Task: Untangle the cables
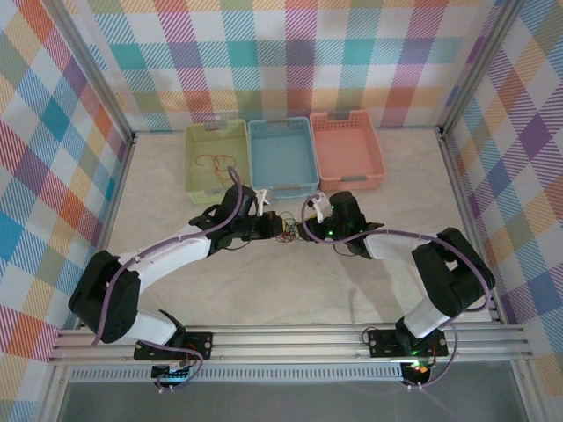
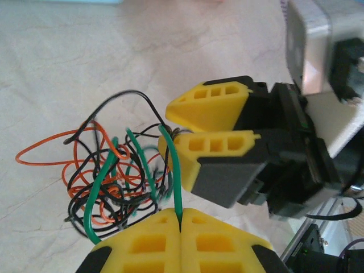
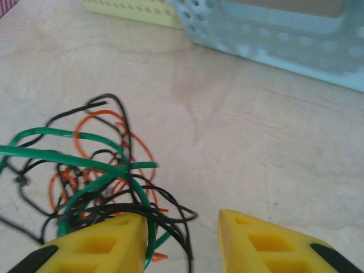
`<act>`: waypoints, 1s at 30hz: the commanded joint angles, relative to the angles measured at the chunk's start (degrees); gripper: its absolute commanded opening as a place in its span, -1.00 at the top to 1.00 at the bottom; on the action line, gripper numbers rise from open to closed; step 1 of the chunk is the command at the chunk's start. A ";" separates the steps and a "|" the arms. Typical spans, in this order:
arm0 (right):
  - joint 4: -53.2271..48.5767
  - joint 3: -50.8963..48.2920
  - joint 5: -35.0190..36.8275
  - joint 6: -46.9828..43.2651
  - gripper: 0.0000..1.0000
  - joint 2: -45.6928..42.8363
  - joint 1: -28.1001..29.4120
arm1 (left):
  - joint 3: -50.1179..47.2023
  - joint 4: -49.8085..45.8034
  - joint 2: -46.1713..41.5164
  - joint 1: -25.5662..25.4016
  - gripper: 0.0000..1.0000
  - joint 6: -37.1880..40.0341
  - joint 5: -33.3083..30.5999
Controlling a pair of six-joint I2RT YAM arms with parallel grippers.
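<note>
I have the cables (image 1: 286,231) bunched in one knot held up above the bench (image 1: 290,281), just in front of the blue basket (image 1: 281,158) on its near side, and both claws meet at that knot. My left claw (image 2: 180,219) is pinched tight on a green cable (image 2: 177,170), which runs straight out of the seam of its closed tips into the red-orange and black loops. My right claw (image 3: 182,219) stands part-open with nothing clamped. Black and green strands drape over one of its fingers (image 3: 102,244) rather than passing between the two. My worry is that the green cable threads through several loops. If I draw the left claw away from the blue basket with nothing pinning the rest, I expect the whole knot to ride along or cinch tighter instead of letting go. Closing the right claw where it sits could miss, or it could trap the green strand together with a black one, and then both claws would haul on the same cable. The wires are thin, so I judge a slip out of the grip likely under load. The claws also sit very close together in front of the blue basket, so a careless swing could knock one into the other.
</note>
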 commanded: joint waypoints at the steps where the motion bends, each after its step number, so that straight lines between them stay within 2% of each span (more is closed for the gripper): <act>1: 2.35 -1.56 -0.71 1.87 0.25 -0.30 -0.88 | -0.60 2.95 -2.40 -0.53 1.00 -0.21 0.99; 5: 9.41 -5.10 -5.04 0.54 0.25 -3.62 -0.49 | -0.41 2.92 -1.41 -0.54 1.00 -0.19 0.69; 10: 19.45 -11.16 -2.88 -3.10 0.21 -10.33 2.30 | 0.50 1.04 0.16 -0.53 1.00 -0.24 -0.90; 18: 23.06 -12.62 -7.00 -6.85 0.16 -12.12 5.06 | 0.19 2.22 0.33 -0.53 1.00 -0.33 0.55; 30: 20.07 -11.04 1.73 -6.18 0.10 -9.99 5.36 | 0.10 4.35 0.26 -0.91 1.00 -0.58 5.10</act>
